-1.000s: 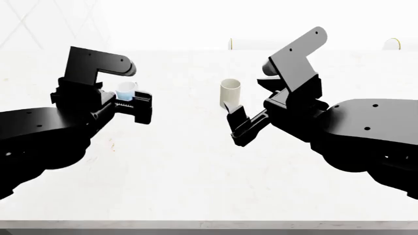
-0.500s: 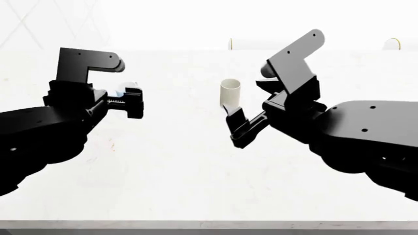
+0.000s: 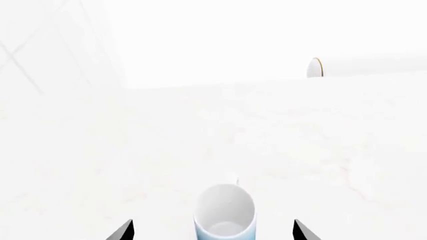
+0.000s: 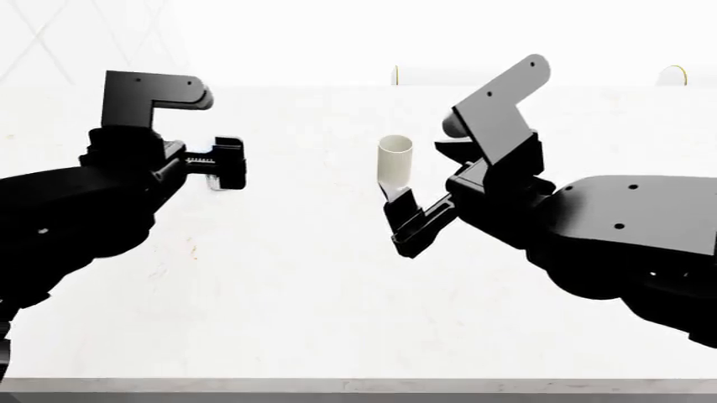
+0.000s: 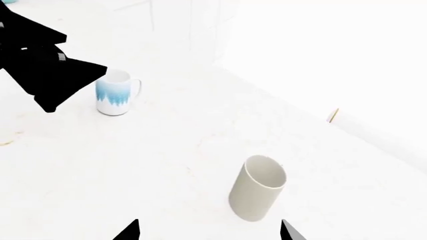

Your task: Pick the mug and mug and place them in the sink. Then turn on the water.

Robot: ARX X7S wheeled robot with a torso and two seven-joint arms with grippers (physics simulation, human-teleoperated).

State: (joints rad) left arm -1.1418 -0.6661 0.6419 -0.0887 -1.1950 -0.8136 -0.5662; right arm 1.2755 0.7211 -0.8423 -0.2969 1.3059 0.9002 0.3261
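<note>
Both black arms reach forward from the lower corners, forearms low and wrists bent inward. The left gripper sits at about ten o'clock, held level, its fingers pointing toward twelve o'clock and spread apart in its wrist camera. The right gripper sits just right of centre, angled down toward ten o'clock, jaws seemingly spread wide too.

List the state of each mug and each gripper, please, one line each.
Blue-patterned mug: upright on the counter, just ahead of the open left fingers, not gripped.
Cream mug: upright, free, ahead of the right gripper.
Left gripper: open.
Right gripper: open, empty.
</note>
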